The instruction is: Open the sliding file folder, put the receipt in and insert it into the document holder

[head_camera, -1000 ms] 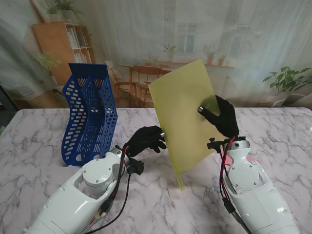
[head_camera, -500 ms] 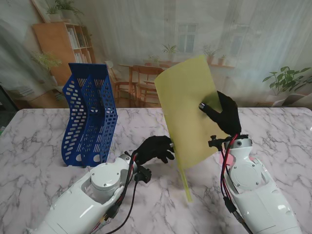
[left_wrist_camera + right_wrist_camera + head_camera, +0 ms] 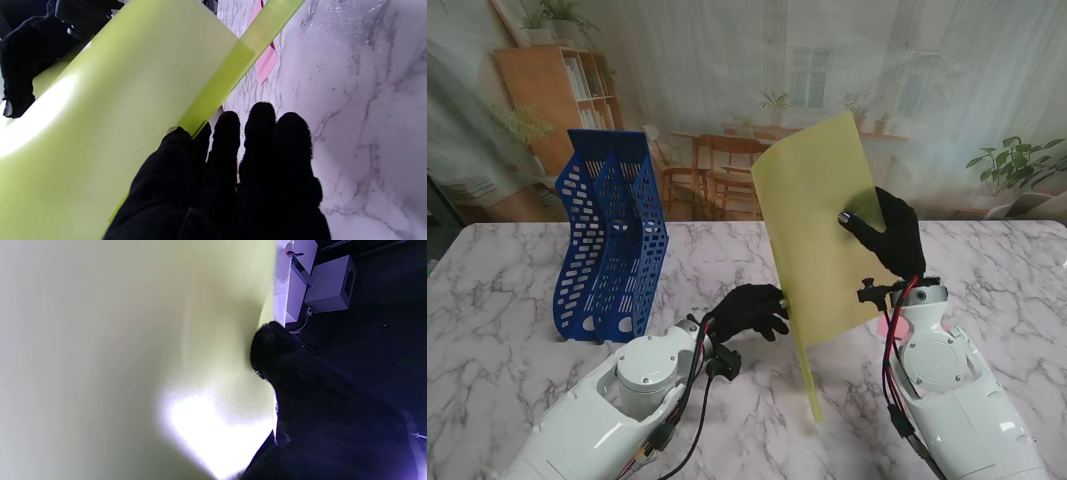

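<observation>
The right robot hand (image 3: 889, 238) pinches the yellow folder (image 3: 822, 235) upright above the bench (image 3: 507, 310); the left robot hand (image 3: 752, 310) pinches its spine bar (image 3: 807, 375). The blue document holder (image 3: 612, 240) stands near the far left edge; a pink receipt (image 3: 267, 60) lies behind the folder.

We are in a robot lab staged as a home office: the marble-patterned table (image 3: 517, 290) stands before a printed backdrop (image 3: 727, 90) picturing a bookshelf, wooden chairs, potted plants and a curtained window. On the table's left part stands a blue file rack (image 3: 612, 240), an office piece. Off past the table edge, the right wrist view catches a grey equipment box (image 3: 330, 283) with cables on a dark floor.
</observation>
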You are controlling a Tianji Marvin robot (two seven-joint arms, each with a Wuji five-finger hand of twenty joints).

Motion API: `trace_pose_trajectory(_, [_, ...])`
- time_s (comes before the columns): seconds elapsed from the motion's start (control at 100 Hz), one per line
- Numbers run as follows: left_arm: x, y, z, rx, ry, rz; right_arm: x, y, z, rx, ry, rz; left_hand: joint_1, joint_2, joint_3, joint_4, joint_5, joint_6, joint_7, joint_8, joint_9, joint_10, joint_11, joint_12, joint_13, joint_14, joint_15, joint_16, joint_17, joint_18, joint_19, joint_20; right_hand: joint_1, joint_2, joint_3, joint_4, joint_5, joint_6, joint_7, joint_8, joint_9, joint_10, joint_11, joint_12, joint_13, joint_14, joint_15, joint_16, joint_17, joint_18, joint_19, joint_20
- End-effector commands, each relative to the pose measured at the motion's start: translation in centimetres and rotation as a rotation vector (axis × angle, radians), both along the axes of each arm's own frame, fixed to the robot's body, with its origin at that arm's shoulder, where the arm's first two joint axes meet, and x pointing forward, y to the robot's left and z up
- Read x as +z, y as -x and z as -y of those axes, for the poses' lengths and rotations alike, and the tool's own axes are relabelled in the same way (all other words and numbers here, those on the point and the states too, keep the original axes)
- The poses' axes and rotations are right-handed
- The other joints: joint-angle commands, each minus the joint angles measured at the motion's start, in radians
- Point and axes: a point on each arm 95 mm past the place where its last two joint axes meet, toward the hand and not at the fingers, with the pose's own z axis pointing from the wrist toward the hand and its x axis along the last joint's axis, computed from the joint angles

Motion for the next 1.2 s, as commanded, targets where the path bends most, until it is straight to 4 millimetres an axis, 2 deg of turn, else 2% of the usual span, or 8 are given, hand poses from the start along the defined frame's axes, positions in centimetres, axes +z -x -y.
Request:
trace_pose_trajectory(0.0, [-0.2,0.7,0.6,-0.041,0.001,-0.017,0.0,0.0,0.0,-0.004,-0.007,0.005,0.060,-0.021,0.025,0.009,0.068,-0.069,0.068,0.007,0.028,0.000,0.019,0.002,0.027,0.015,0.029,0.010,0.020,-0.040,0.047,-0.005,0.079,0.110,0.085,0.037,-0.003,-0.190,0.080,0.043,0.010,-0.026,0.031,0.012,0.033,-0.043,0.042,0.018,0.008,-0.051,0.024,-0.010])
trace_pose_trajectory(0.5, [-0.5,1.8,0.3,-0.070,-0.007,-0.033,0.2,0.4,0.5,-0.004,0.017,0.019,0.060,-0.015,0.033,0.010,0.053,-0.061,0.053,0.000,0.006,0.003,0.009,-0.003,0.006,0.030,0.020,0.007,-0.003,-0.028,0.038,-0.007,0.079,0.111,0.084,0.037,-0.004,-0.191,0.079,0.044,0.009,-0.029,0.029,0.012,0.033,-0.043,0.040,0.018,0.008,-0.053,0.022,-0.011])
trace_pose_trajectory(0.54, [-0.3,1.7,0.2,-0.064,0.000,-0.030,0.1,0.5,0.5,-0.003,0.017,0.014,0.060,-0.009,0.021,0.006,0.039,-0.053,0.032,-0.010,-0.021,0.010,-0.002,-0.015,-0.014,0.039,0.007,0.003,-0.026,-0.016,0.024,-0.008,0.080,0.111,0.084,0.037,-0.004,-0.191,0.078,0.044,0.009,-0.028,0.029,0.012,0.032,-0.042,0.039,0.018,0.008,-0.052,0.022,-0.011])
trace_pose_trajectory(0.6, [0.0,1.6,0.0,-0.054,0.015,-0.028,-0.1,0.7,0.6,-0.002,0.018,0.004,0.046,-0.005,-0.051,0.027,-0.015,-0.039,-0.062,-0.014,-0.107,0.018,-0.030,-0.054,-0.081,0.061,-0.036,-0.005,-0.090,0.001,-0.032,-0.002,0.080,0.111,0.085,0.037,-0.006,-0.187,0.077,0.043,0.008,-0.026,0.029,0.012,0.030,-0.040,0.038,0.018,0.005,-0.052,0.021,-0.012])
trace_pose_trajectory(0.67, [0.3,1.4,-0.3,-0.044,0.021,-0.016,-0.3,0.9,0.7,-0.011,0.028,0.000,-0.003,-0.003,-0.041,0.038,-0.087,-0.028,-0.181,-0.006,-0.233,0.033,-0.075,-0.077,-0.160,0.077,-0.077,-0.012,-0.158,0.005,-0.100,0.000,0.081,0.110,0.085,0.037,-0.007,-0.181,0.078,0.042,0.007,-0.023,0.027,0.011,0.032,-0.039,0.037,0.018,0.007,-0.048,0.023,-0.011])
trace_pose_trajectory(0.76, [0.7,0.9,-0.7,-0.030,0.013,0.014,-0.4,1.3,0.7,-0.012,0.020,-0.012,-0.086,0.028,-0.056,0.043,-0.159,-0.010,-0.285,-0.052,-0.359,0.046,-0.097,-0.080,-0.248,0.081,-0.109,-0.015,-0.228,-0.008,-0.167,-0.012,0.082,0.110,0.087,0.037,-0.009,-0.169,0.077,0.038,0.008,-0.018,0.026,0.009,0.034,-0.035,0.035,0.017,0.008,-0.042,0.022,-0.012])
trace_pose_trajectory(0.92, [1.4,0.0,-1.6,0.012,-0.015,0.070,-0.2,1.8,0.7,-0.025,0.013,-0.032,-0.145,0.000,-0.087,0.042,-0.260,0.000,-0.362,-0.093,-0.512,0.054,-0.133,-0.091,-0.343,0.080,-0.141,-0.020,-0.301,-0.028,-0.233,-0.028,0.083,0.115,0.087,0.036,-0.013,-0.159,0.076,0.035,0.008,-0.018,0.027,0.008,0.036,-0.035,0.034,0.016,0.009,-0.038,0.022,-0.012])
trace_pose_trajectory(1.19, [2.0,-0.6,-2.2,0.047,-0.008,0.066,-0.1,1.9,0.2,-0.055,-0.029,-0.108,-0.108,0.007,-0.061,0.048,-0.258,0.036,-0.416,-0.128,-0.323,0.071,-0.031,-0.026,-0.218,0.088,-0.041,0.054,-0.213,-0.018,-0.119,0.027,0.086,0.122,0.086,0.036,-0.023,-0.138,0.073,0.031,0.009,-0.014,0.021,-0.001,0.042,-0.027,0.024,0.009,0.014,-0.027,0.020,-0.015])
